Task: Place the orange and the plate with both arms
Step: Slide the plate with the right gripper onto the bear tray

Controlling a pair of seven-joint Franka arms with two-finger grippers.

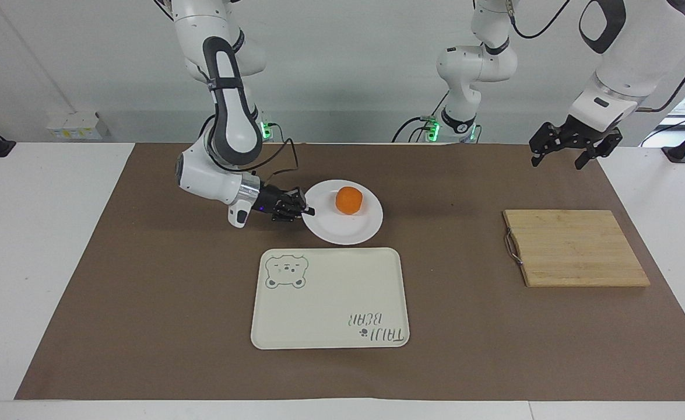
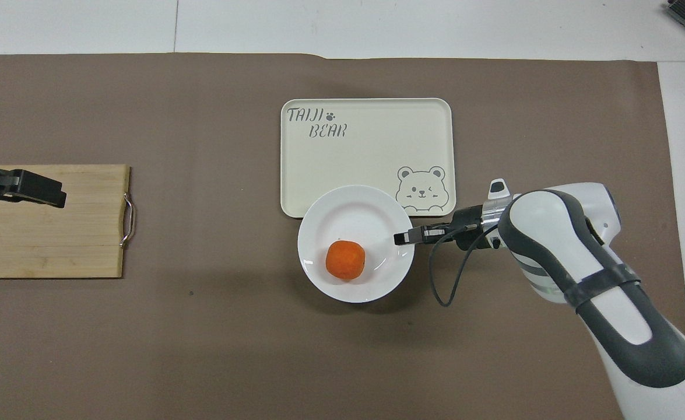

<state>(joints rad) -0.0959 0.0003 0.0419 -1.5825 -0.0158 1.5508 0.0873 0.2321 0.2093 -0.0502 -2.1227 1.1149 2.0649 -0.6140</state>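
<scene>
The white plate [image 1: 342,232] is gripped at its rim by my right gripper [image 1: 307,210] and held a little above the brown mat, at the edge of the cream bear tray [image 1: 330,297] that lies toward the robots. The orange [image 1: 349,200] sits in the plate's well. In the overhead view the plate [image 2: 348,210] overlaps that edge of the tray [image 2: 365,146], with the orange [image 2: 345,260] on it and the right gripper [image 2: 403,237] shut on the rim. My left gripper [image 1: 559,157] waits open and empty, raised at the left arm's end of the table.
A wooden cutting board [image 1: 575,248] with a metal handle lies toward the left arm's end of the mat; it also shows in the overhead view [image 2: 45,233]. The tray holds nothing.
</scene>
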